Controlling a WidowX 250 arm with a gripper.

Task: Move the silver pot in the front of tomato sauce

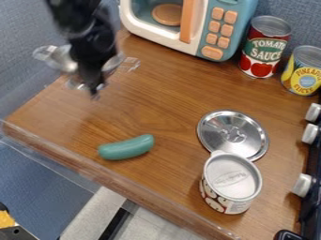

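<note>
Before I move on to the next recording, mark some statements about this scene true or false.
1. The tomato sauce can stands between the toy microwave and the pineapple can. True.
2. The silver pot is in front of the tomato sauce can. False: it is by the gripper, at the upper left of the view.
3. The silver lid lies on the wooden table. True.
4. The green toy vegetable is inside the microwave. False: it lies on the table.
</note>
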